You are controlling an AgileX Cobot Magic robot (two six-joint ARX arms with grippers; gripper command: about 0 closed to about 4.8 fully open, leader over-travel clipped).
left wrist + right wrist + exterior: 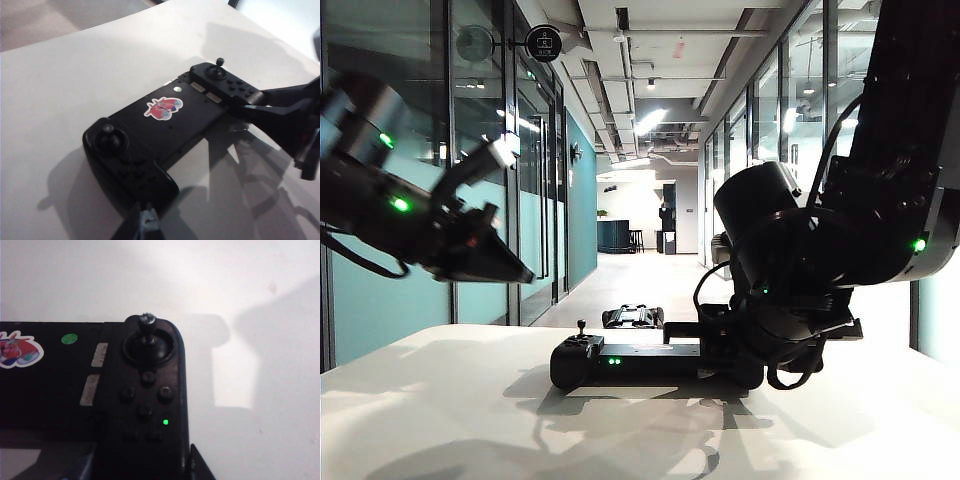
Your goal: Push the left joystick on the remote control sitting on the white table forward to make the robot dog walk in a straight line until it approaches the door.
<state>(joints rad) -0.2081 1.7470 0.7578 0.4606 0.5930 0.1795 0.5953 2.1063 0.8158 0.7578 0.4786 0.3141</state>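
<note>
Approach step: left gripper [510, 262] hovers at 10 o'clock above remote control [640, 362] on white table [440, 420], fingers shut. Right gripper [187, 462] clamps its end. Next: lower onto left joystick [582, 326], push forward.

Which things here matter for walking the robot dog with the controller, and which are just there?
For the job: remote control, left joystick, robot dog on the floor beyond, white table, left gripper raised at left, right gripper clamping the remote's other end.
Just there: right joystick, red sticker, round wall sign.
</note>
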